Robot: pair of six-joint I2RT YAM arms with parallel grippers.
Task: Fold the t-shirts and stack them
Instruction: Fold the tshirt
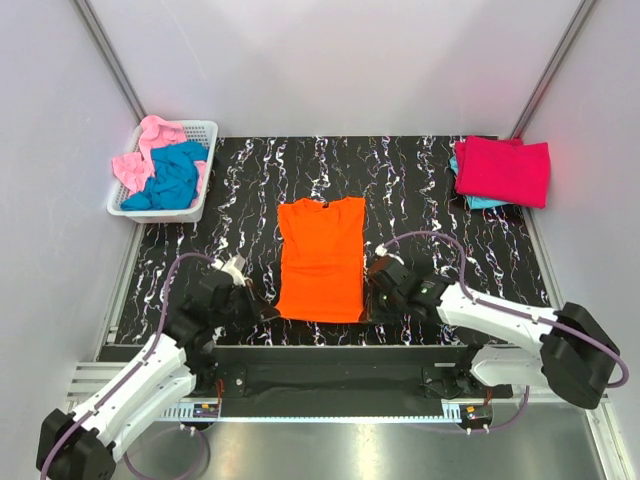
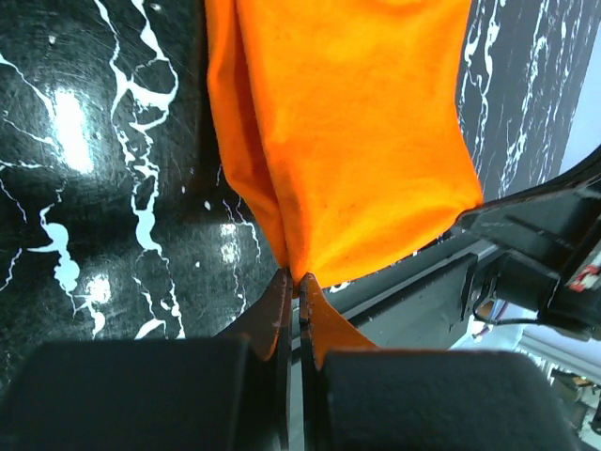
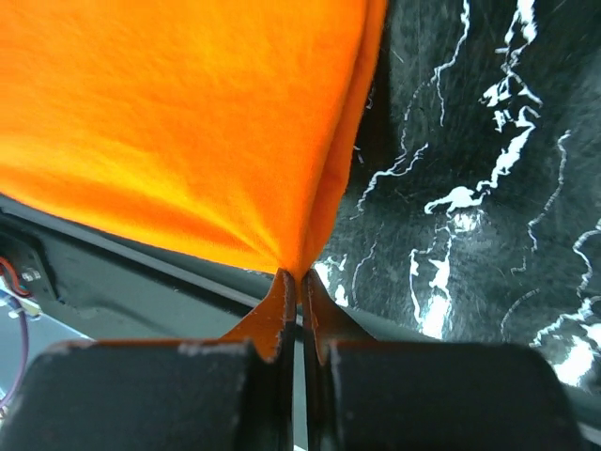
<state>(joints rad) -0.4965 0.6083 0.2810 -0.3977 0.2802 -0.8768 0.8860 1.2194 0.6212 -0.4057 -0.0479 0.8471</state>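
An orange t-shirt [image 1: 321,258] lies flat in the middle of the black marbled table, sleeves folded in, collar at the far end. My left gripper [image 1: 268,312] is shut on its near left hem corner [image 2: 299,268]. My right gripper [image 1: 368,312] is shut on its near right hem corner [image 3: 299,265]. A folded crimson-pink t-shirt [image 1: 503,170] lies at the far right on top of a teal one [image 1: 484,202]. A teal blue t-shirt [image 1: 174,177] and a light pink t-shirt [image 1: 145,152] lie crumpled in the basket.
The white lattice basket [image 1: 200,207] stands at the far left corner. The table's near edge and black rail [image 1: 340,352] run just on the near side of both grippers. Grey walls enclose the left, right and back.
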